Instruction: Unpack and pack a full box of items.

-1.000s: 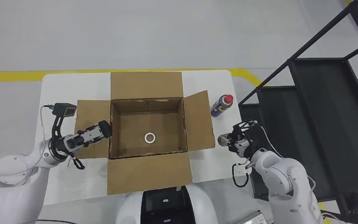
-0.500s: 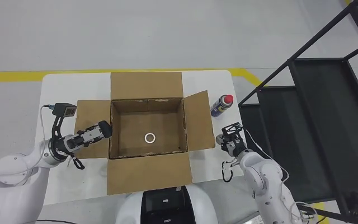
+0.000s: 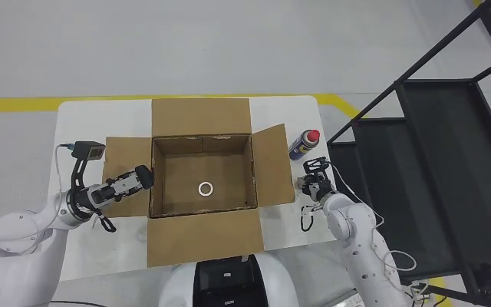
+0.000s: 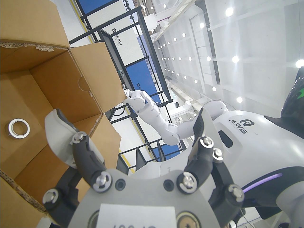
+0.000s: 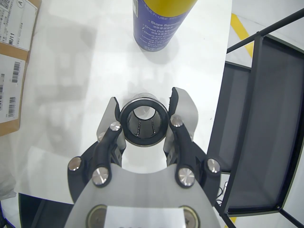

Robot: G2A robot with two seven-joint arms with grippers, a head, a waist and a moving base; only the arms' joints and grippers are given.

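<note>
An open cardboard box (image 3: 203, 144) stands mid-table with its flaps spread; a small metal ring (image 3: 205, 188) (image 4: 19, 128) lies on its floor. My left gripper (image 3: 142, 178) (image 4: 128, 124) is open with nothing in it, above the box's left flap and level with the rim. My right gripper (image 3: 313, 184) (image 5: 143, 98) is shut on a short metal bearing sleeve (image 5: 143, 122), just above the white table to the right of the box. A blue and yellow spray can (image 3: 304, 143) (image 5: 163, 12) stands upright a little beyond that gripper.
The white table (image 3: 100, 123) ends close to the right gripper's outer side. A black metal rack (image 3: 414, 153) (image 5: 261, 96) stands right beside that edge. The box's right flap (image 5: 14, 55), with labels on it, lies between the right gripper and the box.
My right arm has moved from beyond the table's right edge inward and toward the spray can. The left arm, ring and can have stayed put.
</note>
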